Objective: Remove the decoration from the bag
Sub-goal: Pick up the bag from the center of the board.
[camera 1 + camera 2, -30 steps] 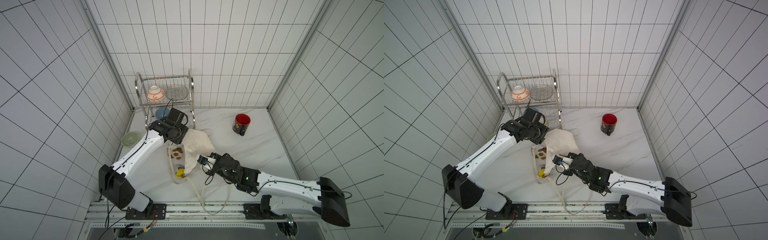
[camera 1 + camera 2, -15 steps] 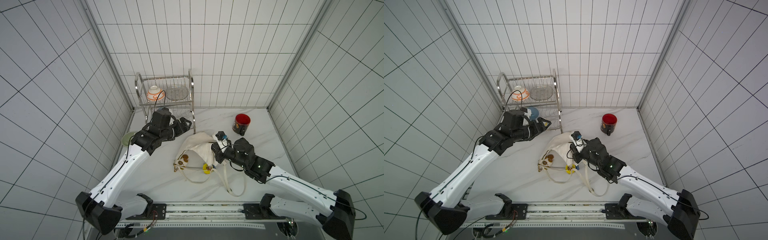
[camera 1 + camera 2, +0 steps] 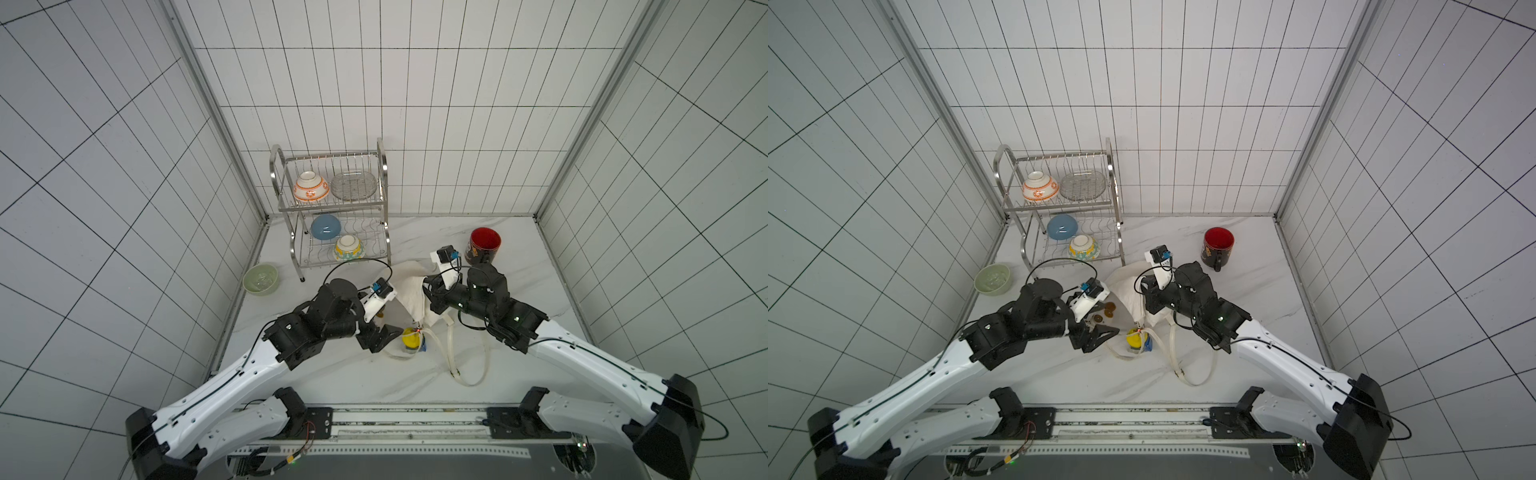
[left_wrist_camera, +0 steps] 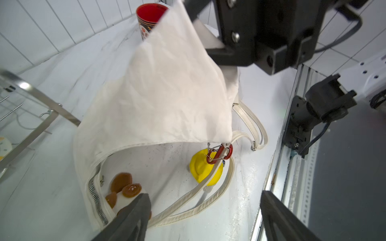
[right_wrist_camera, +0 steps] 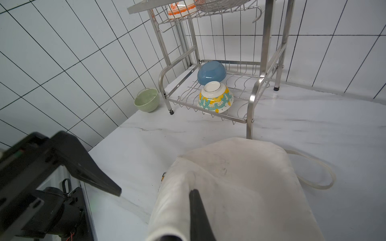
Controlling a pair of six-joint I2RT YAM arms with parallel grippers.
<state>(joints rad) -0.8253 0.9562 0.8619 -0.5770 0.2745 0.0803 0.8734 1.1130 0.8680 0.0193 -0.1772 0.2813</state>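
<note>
Now that the left gripper (image 3: 384, 334) has swung from the rack side to the bag, the grab looks next. Its fingers (image 4: 135, 212) stand spread. The yellow decoration (image 4: 203, 170) lies just ahead, centred, untouched. The bag (image 3: 409, 291) hangs lifted, the right gripper (image 3: 430, 297) pinching its cloth.

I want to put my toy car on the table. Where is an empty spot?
Bare marble lies behind the bag, between the dish rack and the red mug. Another bare strip runs along the front, between the strap loop and the rail. The middle is crowded: bag, straps and yellow decoration.
</note>
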